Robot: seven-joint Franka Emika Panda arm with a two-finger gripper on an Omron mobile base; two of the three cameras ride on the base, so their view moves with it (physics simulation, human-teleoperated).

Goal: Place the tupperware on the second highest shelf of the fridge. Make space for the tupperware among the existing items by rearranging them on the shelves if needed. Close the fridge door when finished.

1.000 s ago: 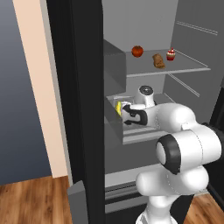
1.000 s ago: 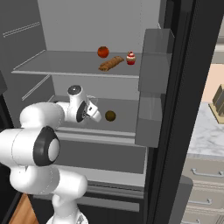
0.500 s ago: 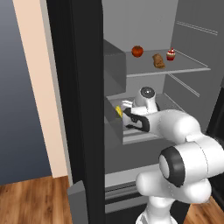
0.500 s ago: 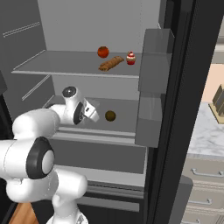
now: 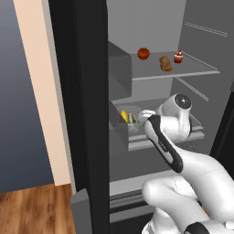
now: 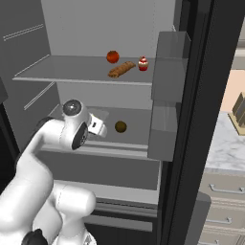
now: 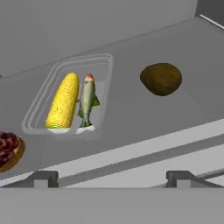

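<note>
Pale grey fridge [image 6: 95, 28] walls frame the second highest shelf [image 7: 144, 127], where the tupperware [image 7: 70, 103] lies flat between a dark red fruit [image 7: 8, 151] and a brownish-green round fruit [image 7: 161, 78], the claw [image 7: 111, 179] spread wide with nothing in it. Judging the placing done, the arm should draw straight back, level, clear of the shelf's front edge, before going for the door. Both base views add the tomato [image 6: 112, 57], bread roll [image 6: 121, 70] and cupcake [image 6: 143, 63] on the shelf above, which the hand view omits.

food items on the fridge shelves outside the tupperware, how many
5: tomato, bread roll and cupcake on the upper shelf; brown round fruit and dark red fruit beside the tupperware below. The arm may hide more.
</note>
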